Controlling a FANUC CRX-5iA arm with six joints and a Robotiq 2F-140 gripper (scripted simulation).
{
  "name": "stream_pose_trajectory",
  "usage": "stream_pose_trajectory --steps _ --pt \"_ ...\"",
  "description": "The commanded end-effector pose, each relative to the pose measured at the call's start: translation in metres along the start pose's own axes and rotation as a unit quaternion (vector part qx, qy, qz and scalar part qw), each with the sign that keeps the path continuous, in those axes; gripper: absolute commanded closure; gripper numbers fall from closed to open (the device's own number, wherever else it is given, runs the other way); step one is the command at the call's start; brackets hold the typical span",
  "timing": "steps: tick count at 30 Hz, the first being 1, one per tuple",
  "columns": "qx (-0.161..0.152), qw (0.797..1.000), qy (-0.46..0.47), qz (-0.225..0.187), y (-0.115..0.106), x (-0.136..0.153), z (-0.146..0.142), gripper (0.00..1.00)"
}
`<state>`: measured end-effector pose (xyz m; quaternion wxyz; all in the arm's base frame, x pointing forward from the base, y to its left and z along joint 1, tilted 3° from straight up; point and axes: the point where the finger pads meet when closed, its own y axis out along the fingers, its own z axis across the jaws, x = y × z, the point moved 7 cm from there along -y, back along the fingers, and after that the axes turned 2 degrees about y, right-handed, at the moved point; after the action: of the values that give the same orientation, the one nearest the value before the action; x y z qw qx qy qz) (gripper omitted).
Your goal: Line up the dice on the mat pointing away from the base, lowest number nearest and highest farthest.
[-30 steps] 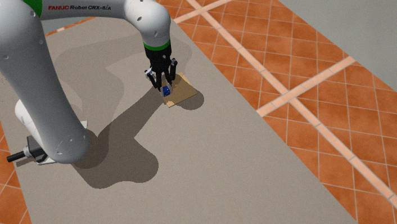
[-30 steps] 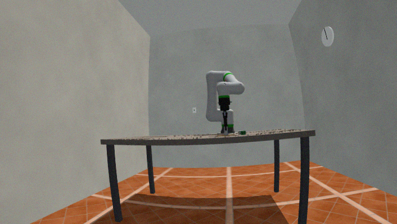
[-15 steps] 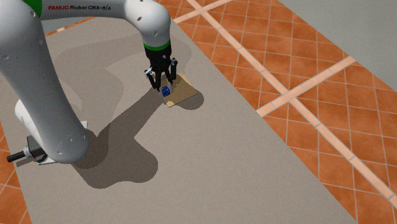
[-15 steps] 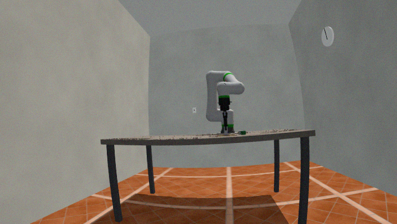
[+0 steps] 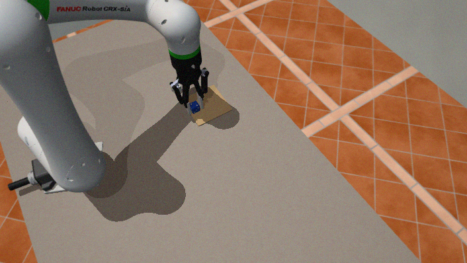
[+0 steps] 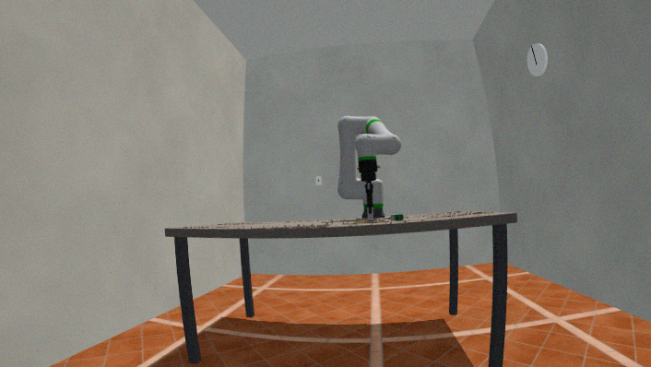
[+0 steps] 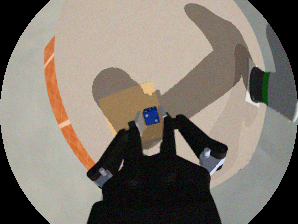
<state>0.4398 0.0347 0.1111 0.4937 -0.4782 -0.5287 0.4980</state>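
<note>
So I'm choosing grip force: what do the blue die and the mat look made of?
The blue die looks like hard, smooth plastic: crisp edges, even colour, white pips. The mat looks like thin, matte cardboard or cork: flat tan sheet, no sheen. Neither is certain.

Bright, hard arm shadows – wrist view fisheye-vignetted

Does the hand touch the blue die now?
Cannot tell. In the top view the hand flanks the blue die closely; neither gap nor contact shows plainly.
</note>
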Motion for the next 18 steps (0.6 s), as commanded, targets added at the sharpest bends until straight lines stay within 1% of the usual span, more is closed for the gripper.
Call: stream_pose_trajectory --steps 1,7,18 --pt "0.0 1.0 0.0 0.0 -0.003 0.0 0.0 0.72" --pt "0.0 1.0 0.0 0.0 -0.014 0.0 0.0 0.72" --pt "0.0 1.0 0.0 0.0 -0.071 0.0 0.0 0.72"
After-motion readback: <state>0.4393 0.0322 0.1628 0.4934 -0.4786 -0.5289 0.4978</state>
